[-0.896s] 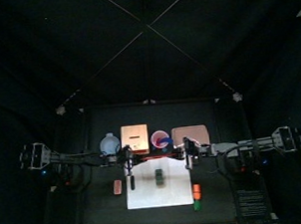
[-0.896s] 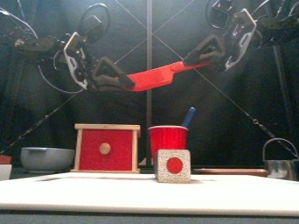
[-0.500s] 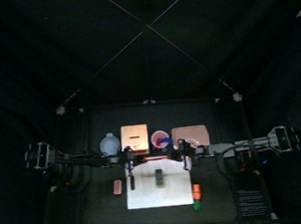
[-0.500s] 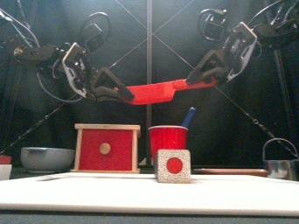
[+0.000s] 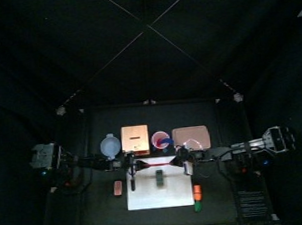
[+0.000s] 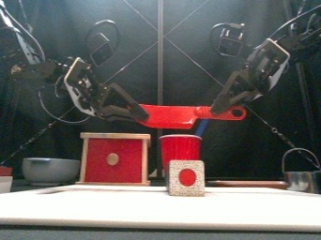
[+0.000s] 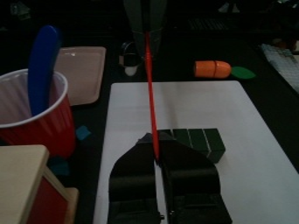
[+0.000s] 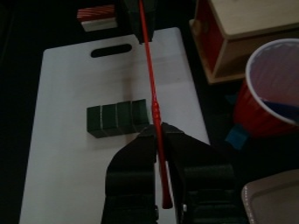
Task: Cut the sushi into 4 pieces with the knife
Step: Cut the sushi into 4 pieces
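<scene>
Two grippers share red knife: left gripper pinches one end, right gripper clamps other. Knife hangs near level, well above sushi roll, which lies uncut on white cutting board. Blade line passes just behind roll's far end. Judgement: shift onto block seam, lower both arms evenly. Red cup, wooden box behind board. Black table, black curtains.

Red knife, dark green sushi — white board, red cup
</scene>
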### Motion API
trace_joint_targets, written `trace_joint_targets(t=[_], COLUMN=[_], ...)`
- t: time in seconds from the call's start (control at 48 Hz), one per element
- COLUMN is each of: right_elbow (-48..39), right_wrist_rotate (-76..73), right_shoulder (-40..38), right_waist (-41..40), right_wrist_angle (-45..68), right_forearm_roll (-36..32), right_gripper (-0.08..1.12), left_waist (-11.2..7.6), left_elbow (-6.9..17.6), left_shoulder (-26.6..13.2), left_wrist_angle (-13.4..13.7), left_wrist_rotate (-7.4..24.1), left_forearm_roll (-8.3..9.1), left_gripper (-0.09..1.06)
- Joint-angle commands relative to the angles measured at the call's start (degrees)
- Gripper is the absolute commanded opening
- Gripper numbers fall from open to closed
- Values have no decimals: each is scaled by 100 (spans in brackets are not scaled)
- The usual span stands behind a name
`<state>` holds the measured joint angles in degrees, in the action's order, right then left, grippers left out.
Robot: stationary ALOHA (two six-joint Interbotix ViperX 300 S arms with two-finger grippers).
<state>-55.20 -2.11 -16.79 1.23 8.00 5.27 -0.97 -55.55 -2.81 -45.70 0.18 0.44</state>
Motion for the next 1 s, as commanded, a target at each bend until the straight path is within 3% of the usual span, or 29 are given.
trace_joint_targets(t=[0.021,0.188,0.271,0.688,1.0], right_elbow=[132,220,237,281,272], right_wrist_rotate=[-9,-9,-9,9,0], right_shoulder=[88,352,457,650,642], right_waist=[35,149,158,114,53], right_wrist_angle=[141,149,141,149,141], right_forearm_roll=[79,88,88,44,-9], right_gripper=[13,13,13,13,13], left_waist=[-53,-185,-229,-220,-229], left_elbow=[176,167,149,202,229], left_shoulder=[-88,-211,-255,-668,-694], left_wrist_angle=[-272,-387,-387,-396,-396], left_wrist_rotate=[-9,-26,-26,18,9], left_forearm_roll=[-26,-53,-149,-492,-510], left_gripper=[21,21,21,21,21])
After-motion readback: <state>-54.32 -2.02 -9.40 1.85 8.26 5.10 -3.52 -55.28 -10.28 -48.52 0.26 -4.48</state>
